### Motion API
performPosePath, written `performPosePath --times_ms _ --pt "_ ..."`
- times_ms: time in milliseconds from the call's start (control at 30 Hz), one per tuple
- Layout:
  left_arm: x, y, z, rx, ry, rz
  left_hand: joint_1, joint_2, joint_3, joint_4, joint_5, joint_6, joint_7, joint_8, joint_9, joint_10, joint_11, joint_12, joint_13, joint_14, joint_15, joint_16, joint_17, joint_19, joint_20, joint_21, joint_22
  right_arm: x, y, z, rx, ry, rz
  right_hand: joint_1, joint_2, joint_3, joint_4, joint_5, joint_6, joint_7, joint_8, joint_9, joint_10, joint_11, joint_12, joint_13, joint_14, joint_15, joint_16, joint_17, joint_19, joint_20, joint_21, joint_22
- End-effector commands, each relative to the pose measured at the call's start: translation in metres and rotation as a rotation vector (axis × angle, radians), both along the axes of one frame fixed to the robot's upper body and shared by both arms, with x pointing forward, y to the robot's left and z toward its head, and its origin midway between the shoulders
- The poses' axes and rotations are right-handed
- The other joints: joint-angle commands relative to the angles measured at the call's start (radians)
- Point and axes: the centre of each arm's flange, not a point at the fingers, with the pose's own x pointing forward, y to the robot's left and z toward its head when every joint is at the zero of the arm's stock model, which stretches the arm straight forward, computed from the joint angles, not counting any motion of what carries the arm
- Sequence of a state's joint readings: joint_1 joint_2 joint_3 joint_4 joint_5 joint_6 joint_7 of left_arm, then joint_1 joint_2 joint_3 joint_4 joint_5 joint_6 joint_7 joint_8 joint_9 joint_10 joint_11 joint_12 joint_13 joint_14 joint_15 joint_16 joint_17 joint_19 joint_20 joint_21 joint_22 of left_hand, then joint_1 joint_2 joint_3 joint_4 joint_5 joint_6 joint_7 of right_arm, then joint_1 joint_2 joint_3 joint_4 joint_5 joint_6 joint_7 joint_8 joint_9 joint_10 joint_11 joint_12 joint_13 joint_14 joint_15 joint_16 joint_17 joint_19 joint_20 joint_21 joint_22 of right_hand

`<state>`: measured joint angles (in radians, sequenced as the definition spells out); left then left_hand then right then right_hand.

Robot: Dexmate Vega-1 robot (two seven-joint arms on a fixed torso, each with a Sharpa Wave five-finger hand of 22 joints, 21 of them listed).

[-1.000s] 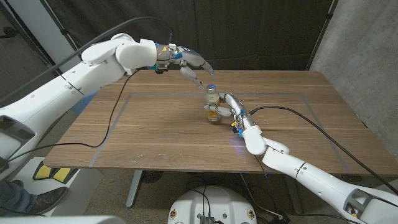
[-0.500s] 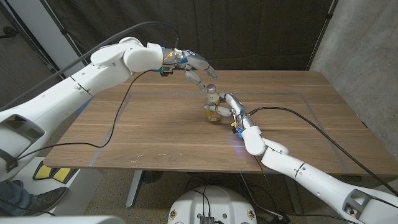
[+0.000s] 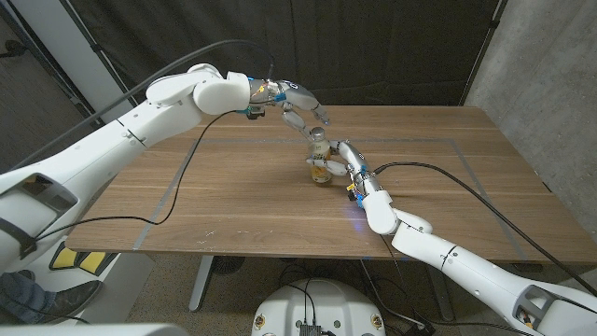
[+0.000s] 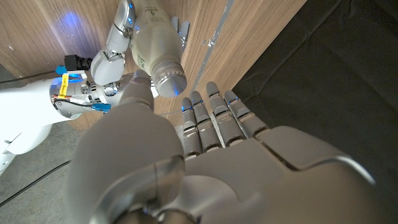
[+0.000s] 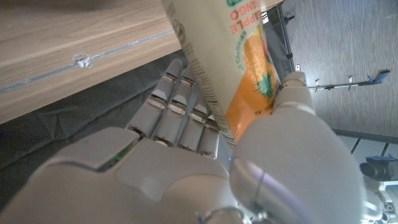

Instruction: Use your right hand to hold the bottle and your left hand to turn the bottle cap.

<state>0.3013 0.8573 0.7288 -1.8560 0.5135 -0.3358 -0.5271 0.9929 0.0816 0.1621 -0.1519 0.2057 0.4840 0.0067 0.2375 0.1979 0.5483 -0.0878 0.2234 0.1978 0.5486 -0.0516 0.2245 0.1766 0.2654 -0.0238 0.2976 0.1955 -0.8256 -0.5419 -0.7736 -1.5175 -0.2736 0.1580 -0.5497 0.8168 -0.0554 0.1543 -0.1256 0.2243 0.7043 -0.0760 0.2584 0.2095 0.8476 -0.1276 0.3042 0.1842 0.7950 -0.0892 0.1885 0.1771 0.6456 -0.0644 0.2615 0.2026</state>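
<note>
Now the right hand (image 3: 343,164), nearest the robot, keeps its fingers wrapped around the small pale plastic bottle with the orange fruit label (image 3: 320,161), which stands upright near the middle of the brown wooden table (image 3: 233,201). Just beyond it, the left hand (image 3: 297,105) has come down slightly over the last second and hovers above the grey round bottle cap (image 3: 318,133), fingers spread, holding nothing. In my judgement, closing on the cap comes next.

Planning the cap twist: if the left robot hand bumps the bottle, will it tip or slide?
Probably neither: the right robot hand grips the juice bottle around its label. Released, this tall, narrow bottle would likely tip easily. Its cap looks smooth, possibly slippery.
</note>
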Motion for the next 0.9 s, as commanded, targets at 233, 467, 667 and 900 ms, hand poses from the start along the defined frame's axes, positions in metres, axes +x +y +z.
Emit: performPosePath --times_ms 233,467,667,900 --pt "0.0078 -0.0041 -0.0016 -0.007 0.01 -0.008 0.046 0.031 0.032 0.0 -0.003 0.017 0.008 0.004 0.009 0.034 0.004 0.007 0.008 0.036 -0.034 -0.005 0.003 0.029 0.013 0.014 -0.002 -0.0003 0.0 -0.001 -0.004 0.007 -0.001 0.075 0.085 0.0 0.008 0.0 0.022 -0.022 -0.004 0.0 0.016 -0.017 -0.003 0.001 -0.007 -0.124 -0.002 0.001 -0.007 -0.095 -0.005 0.002" --pt "0.0094 -0.0065 -0.0011 -0.005 0.014 -0.01 0.071 0.033 0.043 -0.005 -0.005 0.049 -0.002 0.013 0.01 0.06 -0.007 0.01 0.009 0.07 -0.045 -0.003 0.001 0.049 0.008 0.018 -0.003 -0.0003 -0.0009 -0.0021 -0.002 0.01 -0.006 0.073 0.085 -0.001 0.009 0.0 0.024 -0.024 -0.005 0.0 0.016 -0.02 -0.005 0.001 -0.007 -0.123 -0.002 0.001 -0.008 -0.093 -0.006 0.002" --pt "0.0106 -0.0087 -0.0015 -0.002 0.018 -0.01 0.111 0.048 0.066 -0.008 -0.005 0.08 -0.009 0.021 0.012 0.096 -0.022 0.014 0.011 0.119 -0.061 0.001 0.001 0.071 0.005 0.024 -0.004 0.0 -0.0024 -0.002 0.002 0.014 -0.006 0.071 0.085 -0.002 0.01 -0.001 0.024 -0.026 -0.007 0.0 0.017 -0.022 -0.007 0.001 -0.008 -0.122 -0.002 0.001 -0.009 -0.092 -0.007 0.003" --pt "0.0123 -0.0095 -0.002 0.0 0.031 -0.005 0.127 0.047 0.076 -0.006 -0.008 0.098 -0.007 0.025 0.014 0.118 -0.022 0.016 0.012 0.142 -0.066 -0.002 0.001 0.09 -0.001 0.029 -0.005 0.0002 -0.0034 -0.0006 0.0 0.015 -0.006 0.07 0.086 -0.003 0.011 -0.001 0.025 -0.026 -0.008 0.0 0.016 -0.024 -0.009 0.001 -0.009 -0.123 -0.002 0.001 -0.011 -0.091 -0.007 0.003"
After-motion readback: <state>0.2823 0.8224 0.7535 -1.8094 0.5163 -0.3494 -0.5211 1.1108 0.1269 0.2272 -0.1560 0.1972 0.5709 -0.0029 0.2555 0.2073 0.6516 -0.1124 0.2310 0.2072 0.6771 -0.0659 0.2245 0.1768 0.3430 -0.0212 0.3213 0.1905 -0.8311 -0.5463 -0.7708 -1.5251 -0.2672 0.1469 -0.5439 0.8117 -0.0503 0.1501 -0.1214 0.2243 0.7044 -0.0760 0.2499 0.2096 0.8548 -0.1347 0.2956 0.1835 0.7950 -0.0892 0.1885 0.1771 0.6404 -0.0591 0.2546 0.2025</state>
